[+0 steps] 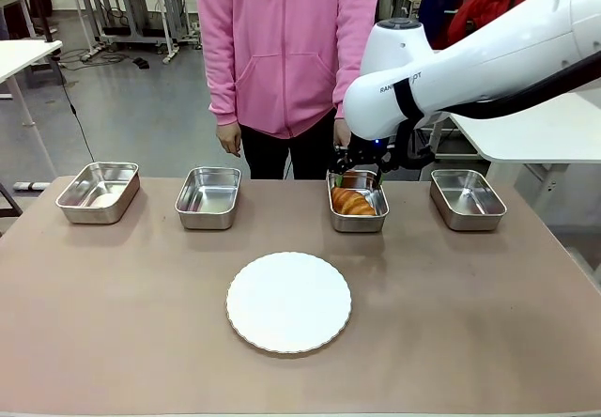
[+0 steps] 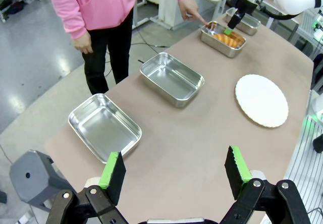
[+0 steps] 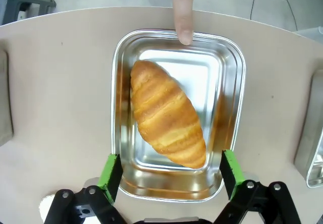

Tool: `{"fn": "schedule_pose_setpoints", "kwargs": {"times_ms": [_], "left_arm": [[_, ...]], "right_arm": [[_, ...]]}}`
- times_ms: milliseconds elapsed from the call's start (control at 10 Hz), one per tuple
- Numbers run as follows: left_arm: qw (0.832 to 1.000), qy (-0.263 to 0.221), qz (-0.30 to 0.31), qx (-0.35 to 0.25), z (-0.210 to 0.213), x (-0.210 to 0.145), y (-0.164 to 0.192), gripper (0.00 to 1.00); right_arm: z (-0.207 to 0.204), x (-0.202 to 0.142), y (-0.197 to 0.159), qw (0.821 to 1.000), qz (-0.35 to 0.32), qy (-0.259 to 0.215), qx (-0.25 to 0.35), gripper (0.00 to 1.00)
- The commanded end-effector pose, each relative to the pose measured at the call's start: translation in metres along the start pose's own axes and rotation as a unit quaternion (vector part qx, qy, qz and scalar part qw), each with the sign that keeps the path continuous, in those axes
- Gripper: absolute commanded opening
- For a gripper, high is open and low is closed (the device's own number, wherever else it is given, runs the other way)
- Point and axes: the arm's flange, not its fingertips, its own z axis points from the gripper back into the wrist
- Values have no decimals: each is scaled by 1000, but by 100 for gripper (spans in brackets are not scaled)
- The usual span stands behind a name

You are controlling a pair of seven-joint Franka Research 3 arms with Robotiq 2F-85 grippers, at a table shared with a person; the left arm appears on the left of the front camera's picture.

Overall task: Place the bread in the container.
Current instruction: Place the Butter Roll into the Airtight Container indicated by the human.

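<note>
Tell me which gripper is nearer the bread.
The right. The right gripper hangs open just above the bread, which lies in the container. The left gripper, also open, sits far off at the table's other end, near the end pan.

croissant lying in the steel pan, pincer open above it

the bread (image 3: 167,114), a golden-brown ridged croissant, lies diagonally inside the container (image 3: 229,108), a shiny rectangular steel pan with rounded corners and a rolled rim, on the beige counter (image 3: 60,93). one tapered end points to the pan's upper left corner, the other to its lower right. the right pincer (image 3: 171,176) hangs over the pan's near edge, its green-padded fingers (image 3: 110,176) spread wide on either side of the croissant's lower end and not touching it. a person's finger (image 3: 183,12) reaches in from the top, its tip at the pan's far rim. parts of other pans show at the left and right edges.
</note>
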Motion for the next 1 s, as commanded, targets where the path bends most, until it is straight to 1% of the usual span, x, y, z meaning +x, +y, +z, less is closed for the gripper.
{"fn": "schedule_pose_setpoints", "kwargs": {"times_ms": [0, 500, 600, 700, 900], "left_arm": [[1000, -7, -3, -2, 0, 1, -2, 100], [1000, -7, -3, -2, 0, 1, -2, 100], [1000, -7, -3, -2, 0, 1, -2, 100], [1000, -7, -3, -2, 0, 1, -2, 100], [1000, -7, -3, -2, 0, 1, -2, 100]], "right_arm": [[-1, 1, -1, 1000, 8, -10, 5, 100], [-1, 1, -1, 1000, 8, -10, 5, 100], [0, 0, 0, 1000, 0, 0, 0, 100], [17, -10, 10, 1000, 0, -13, -12, 100], [46, -36, 16, 999, -11, -45, -15, 100]]}}
